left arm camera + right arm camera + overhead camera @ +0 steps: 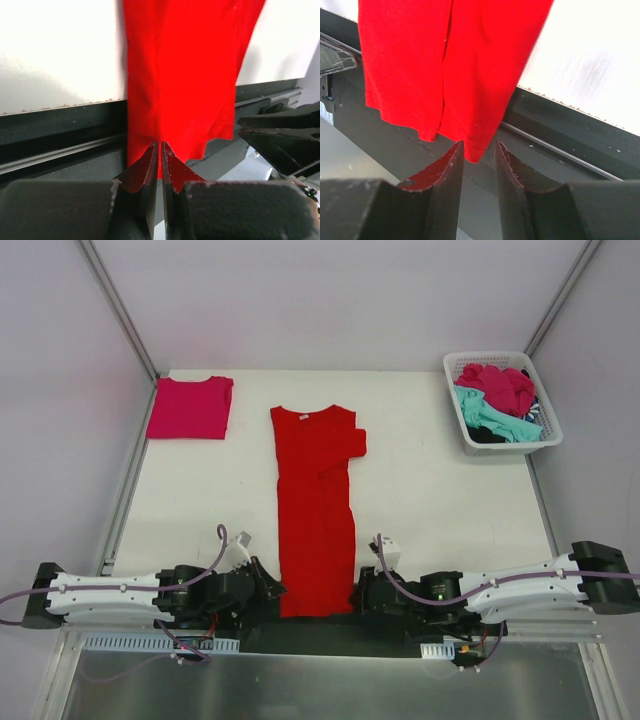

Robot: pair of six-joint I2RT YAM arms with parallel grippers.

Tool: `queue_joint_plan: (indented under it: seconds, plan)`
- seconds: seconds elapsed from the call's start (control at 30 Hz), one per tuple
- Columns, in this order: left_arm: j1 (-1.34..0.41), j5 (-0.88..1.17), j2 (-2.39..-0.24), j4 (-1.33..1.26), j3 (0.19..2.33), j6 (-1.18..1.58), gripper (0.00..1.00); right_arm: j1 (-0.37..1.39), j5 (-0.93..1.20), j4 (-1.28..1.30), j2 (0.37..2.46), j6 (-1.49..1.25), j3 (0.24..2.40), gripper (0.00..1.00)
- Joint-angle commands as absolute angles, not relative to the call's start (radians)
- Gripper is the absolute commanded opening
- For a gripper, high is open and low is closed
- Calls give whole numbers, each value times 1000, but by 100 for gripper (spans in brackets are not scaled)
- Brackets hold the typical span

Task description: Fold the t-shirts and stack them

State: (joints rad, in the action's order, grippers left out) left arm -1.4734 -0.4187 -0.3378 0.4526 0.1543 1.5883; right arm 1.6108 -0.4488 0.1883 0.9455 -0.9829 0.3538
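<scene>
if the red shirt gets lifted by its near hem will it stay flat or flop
Likely floppy: the red shirt hangs in soft folds over the table edge. Probably light, since its hem looks thin. It may sag between held corners.

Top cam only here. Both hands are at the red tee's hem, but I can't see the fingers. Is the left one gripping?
Observer: No. Left wrist view shows the left hand shut but empty, near the red t-shirt's hem.
Operator: Right one?
Observer: The right hand is open; a hem corner sits at its mouth, not pinched.
Operator: Hem lying flat?
Observer: No, it hangs past the table's near edge over the dark rail.
</scene>
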Motion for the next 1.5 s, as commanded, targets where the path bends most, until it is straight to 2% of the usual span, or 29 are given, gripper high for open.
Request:
queue_joint_plan:
  seconds: [0.0, 0.6, 0.67, 0.73, 0.83, 0.9, 1.03, 1.27, 1.47]
  plan:
    - [-1486, -390, -396, 436, 138, 1624, 5, 1620, -482, 153, 956, -1022, 368, 34]
    - [-1546, -371, -577, 344, 186, 1644, 7, 1635, -431, 112, 1097, -1005, 437, 33]
    - [-1549, -370, -600, 334, 184, 1647, 8, 1637, -425, 107, 1117, -1000, 445, 33]
    - [-1555, -373, -606, 327, 183, 1654, 17, 1637, -428, 107, 1118, -994, 451, 33]
    - [-1559, -374, -607, 319, 176, 1660, 22, 1637, -430, 106, 1120, -994, 448, 33]
    - [-1560, -373, -611, 314, 172, 1661, 28, 1637, -428, 103, 1127, -996, 448, 33]
    - [-1560, -364, -630, 298, 163, 1672, 33, 1637, -428, 101, 1128, -997, 448, 33]
    - [-1571, -335, -637, 298, 166, 1660, 35, 1637, -431, 123, 1109, -997, 446, 33]
    - [-1577, -371, -623, 455, 241, 1619, 35, 1638, -440, 127, 1106, -997, 443, 32]
